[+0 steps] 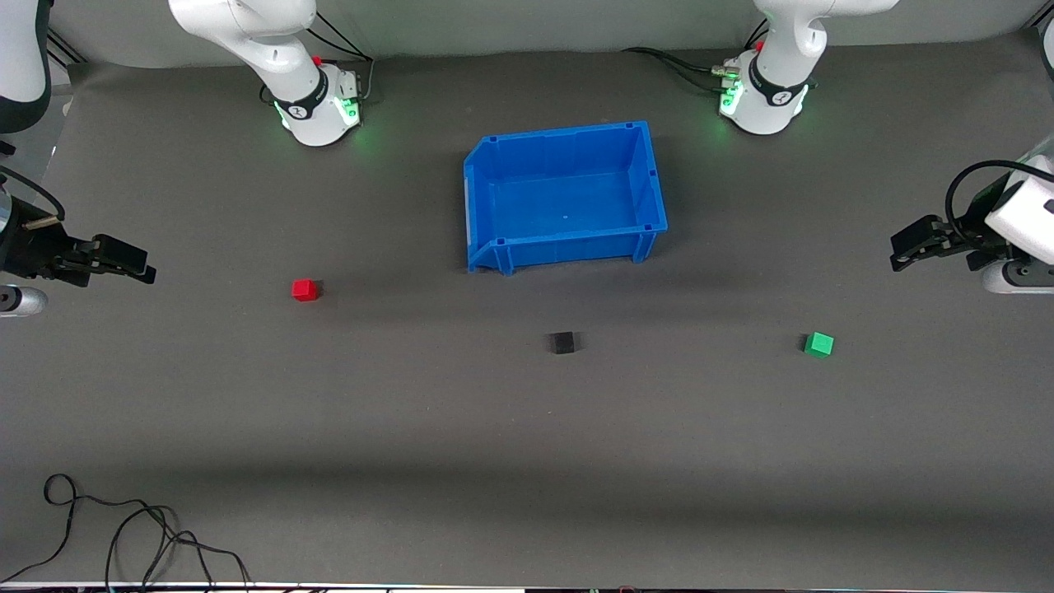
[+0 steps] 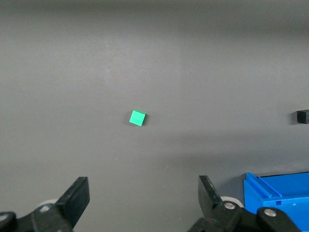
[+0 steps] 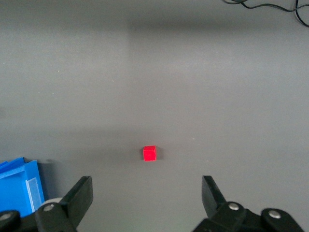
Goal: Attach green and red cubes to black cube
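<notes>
The black cube (image 1: 561, 343) lies on the grey mat, nearer to the front camera than the blue bin (image 1: 494, 193). The red cube (image 1: 304, 290) lies toward the right arm's end; it shows in the right wrist view (image 3: 149, 153). The green cube (image 1: 818, 344) lies toward the left arm's end; it shows in the left wrist view (image 2: 137, 118), with the black cube (image 2: 302, 116) at that view's edge. My right gripper (image 1: 148, 270) is open and empty at its end of the table. My left gripper (image 1: 896, 254) is open and empty at its end.
The blue bin's rim also shows in the left wrist view (image 2: 277, 186) and the right wrist view (image 3: 19, 181). A black cable (image 1: 123, 535) lies coiled on the mat near the front edge at the right arm's end.
</notes>
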{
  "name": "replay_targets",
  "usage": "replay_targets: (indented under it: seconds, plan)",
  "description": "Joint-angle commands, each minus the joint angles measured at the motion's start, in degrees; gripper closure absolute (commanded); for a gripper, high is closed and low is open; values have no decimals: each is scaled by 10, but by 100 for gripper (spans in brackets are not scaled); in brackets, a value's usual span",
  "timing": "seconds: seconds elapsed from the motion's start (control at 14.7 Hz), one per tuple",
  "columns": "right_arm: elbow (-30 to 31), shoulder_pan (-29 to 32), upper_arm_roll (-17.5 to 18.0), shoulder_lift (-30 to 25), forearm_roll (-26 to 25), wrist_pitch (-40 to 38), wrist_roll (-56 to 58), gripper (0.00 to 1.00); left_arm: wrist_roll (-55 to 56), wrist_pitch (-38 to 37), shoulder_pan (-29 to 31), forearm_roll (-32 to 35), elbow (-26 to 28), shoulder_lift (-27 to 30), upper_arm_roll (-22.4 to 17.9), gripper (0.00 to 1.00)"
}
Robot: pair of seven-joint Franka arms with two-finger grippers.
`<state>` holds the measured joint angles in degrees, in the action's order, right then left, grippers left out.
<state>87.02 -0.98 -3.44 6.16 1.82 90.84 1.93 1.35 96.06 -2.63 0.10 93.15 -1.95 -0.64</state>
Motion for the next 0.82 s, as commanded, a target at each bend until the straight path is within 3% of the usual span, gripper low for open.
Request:
replay_targets:
  seconds: [0.0,0.75]
  plan:
    - [1,-5,-3,-4,0,0,3,0,-7,-13,-2,3,-1,10,-1,0]
    - [-4,-2,-4,-2,0,-12,-4,0,2,-33,1,2,-4,9,-3,0]
